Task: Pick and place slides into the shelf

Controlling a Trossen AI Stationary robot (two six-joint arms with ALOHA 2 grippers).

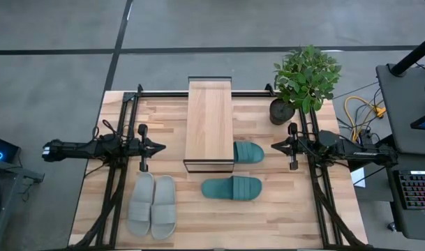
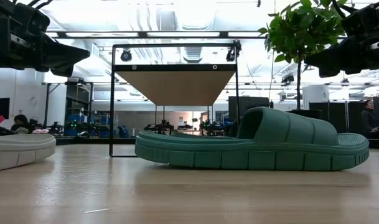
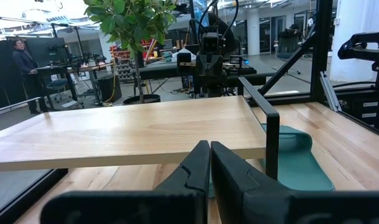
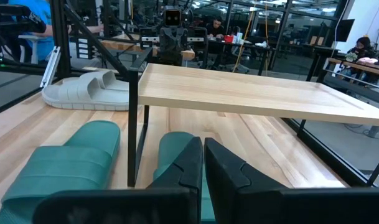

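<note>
Waiting at the start: nothing shelved yet. Long light-wood plank shelf on black wire frame (image 1: pixel 209 124) stands centre frame. Grey ribbed slide pair (image 1: pixel 152 205) lies lower left, side by side; one teal ribbed slide (image 1: pixel 232 187) sits below the shelf's lower end, the other teal slide (image 1: pixel 248 152) partly tucked beside it. Left gripper (image 1: pixel 156 147) and right gripper (image 1: pixel 276 146) hover either side, fingers pressed together, empty. Next move, likely: spread the fingers, descend on a strap. Overhead and right wrist views show both pairs; low view hides the grey pair mostly.
</note>
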